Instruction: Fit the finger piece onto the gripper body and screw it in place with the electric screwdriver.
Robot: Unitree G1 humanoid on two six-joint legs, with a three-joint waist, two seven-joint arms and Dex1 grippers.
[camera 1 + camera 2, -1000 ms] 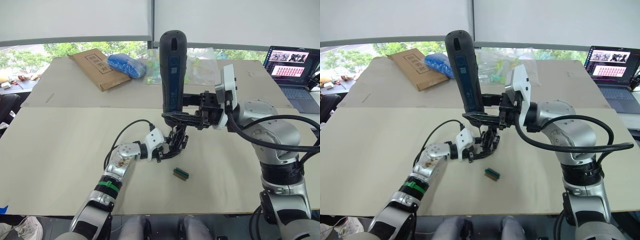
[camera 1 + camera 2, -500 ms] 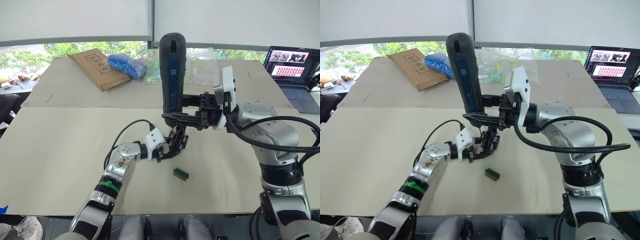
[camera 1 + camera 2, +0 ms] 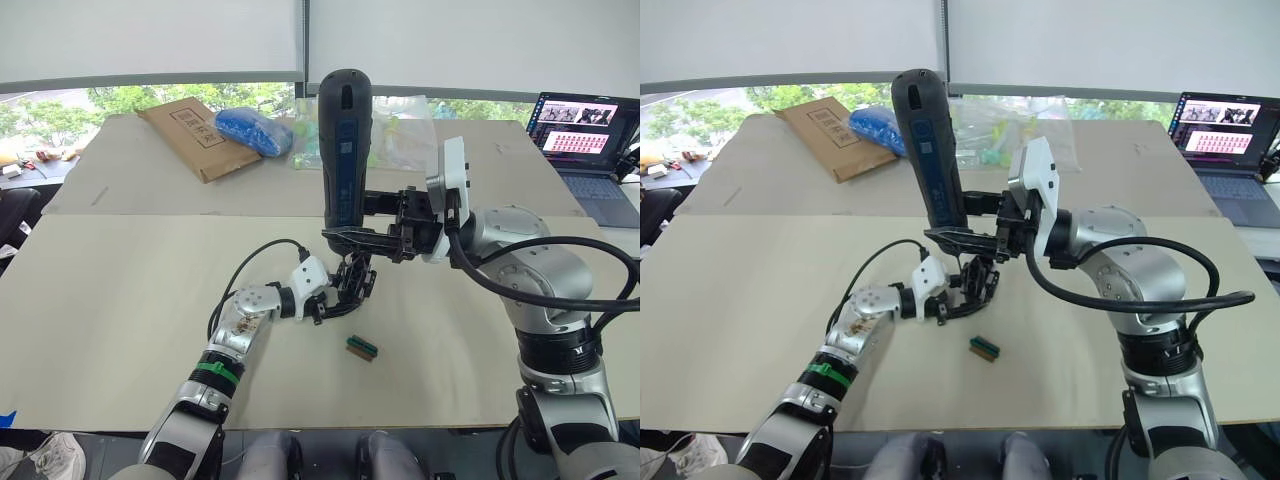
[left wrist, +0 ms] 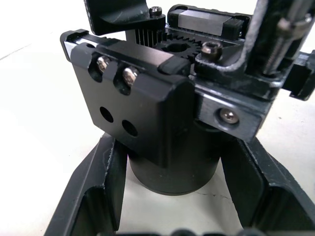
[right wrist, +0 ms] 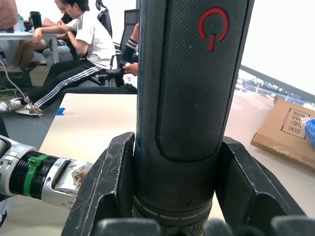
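Observation:
The gripper body point(image 3: 352, 284), a chunky black block on a round base point(image 4: 172, 167), stands on the table's middle. My left gripper point(image 3: 342, 297) is shut on that base, one finger point(image 4: 98, 196) on each side. The electric screwdriver point(image 3: 345, 150), a long thick black cylinder, stands upright over the body, tip down. My right gripper point(image 3: 362, 236) is shut around its lower part, just above the body. A thin metal shaft point(image 4: 285, 24) comes down beside the body's top. The finger piece cannot be told apart from the body's black parts.
A small green-topped block point(image 3: 362, 348) lies just in front of the body. At the back are a cardboard box point(image 3: 195, 135), a blue bag point(image 3: 253, 130) and clear plastic bags point(image 3: 405, 120). A laptop point(image 3: 590, 135) stands far right. People sit behind point(image 5: 83, 44).
The screwdriver and my right gripper have sunk very slightly toward the gripper body. The left arm and the body have not moved.

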